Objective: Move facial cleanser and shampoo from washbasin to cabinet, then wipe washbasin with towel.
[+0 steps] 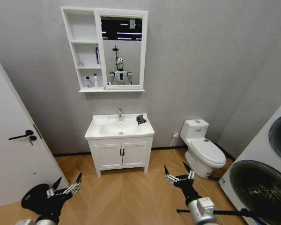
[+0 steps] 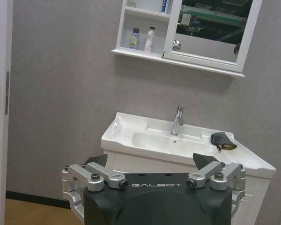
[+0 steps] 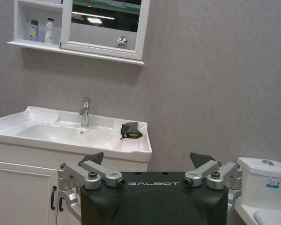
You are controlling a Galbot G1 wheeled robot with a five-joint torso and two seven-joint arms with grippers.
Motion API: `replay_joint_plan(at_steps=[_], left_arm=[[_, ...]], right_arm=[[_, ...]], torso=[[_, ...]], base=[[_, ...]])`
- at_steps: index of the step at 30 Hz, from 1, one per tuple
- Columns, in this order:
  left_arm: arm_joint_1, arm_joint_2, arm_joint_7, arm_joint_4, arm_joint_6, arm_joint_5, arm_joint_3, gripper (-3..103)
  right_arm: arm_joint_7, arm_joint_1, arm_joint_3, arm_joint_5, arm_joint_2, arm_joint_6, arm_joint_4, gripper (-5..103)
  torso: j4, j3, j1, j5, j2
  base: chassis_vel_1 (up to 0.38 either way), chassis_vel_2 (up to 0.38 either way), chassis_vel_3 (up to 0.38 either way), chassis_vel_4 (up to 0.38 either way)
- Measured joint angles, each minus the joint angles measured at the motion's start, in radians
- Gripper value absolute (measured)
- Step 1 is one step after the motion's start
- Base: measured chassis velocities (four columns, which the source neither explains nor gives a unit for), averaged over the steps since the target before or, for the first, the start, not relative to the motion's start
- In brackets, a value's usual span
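While I hold well back from washbasin [image 1: 119, 127], left gripper [image 1: 64, 186] and right gripper [image 1: 178, 175] spread wide, empty, low in frame. Two bottles [image 1: 91, 81] already in cabinet [image 1: 84, 51], upper left. Towel [image 1: 141, 119] on basin's right rim, handy for wiping.

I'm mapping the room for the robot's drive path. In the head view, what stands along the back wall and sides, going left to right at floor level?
Door → washbasin on its two-door unit → toilet → washing machine.
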Motion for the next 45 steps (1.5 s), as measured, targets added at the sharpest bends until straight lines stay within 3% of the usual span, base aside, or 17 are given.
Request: replay_joint_plan(at_steps=[6, 30, 45], left_arm=[[0.0, 0.0, 0.0, 0.0, 0.0, 0.0, 0.0, 100], [0.0, 0.0, 0.0, 0.0, 0.0, 0.0, 0.0, 100], [0.0, 0.0, 0.0, 0.0, 0.0, 0.0, 0.0, 100]], right_arm=[[-0.009, 0.01, -0.001, 0.001, -0.001, 0.045, -0.018, 100], [-0.007, -0.012, -0.006, -0.007, -0.001, 0.03, -0.005, 100], [-0.055, -0.023, 0.004, -0.031, -0.001, 0.049, -0.015, 100]], torso=[[0.0005, 0.0, -0.001, 0.0006, 0.0], [0.0004, 0.0, -0.001, 0.0005, 0.0], [0.0004, 0.0, -0.001, 0.0005, 0.0]], base=[[-0.033, 0.038, 0.032, -0.037], [0.033, -0.028, -0.028, 0.025], [0.04, -0.053, -0.043, 0.045]])
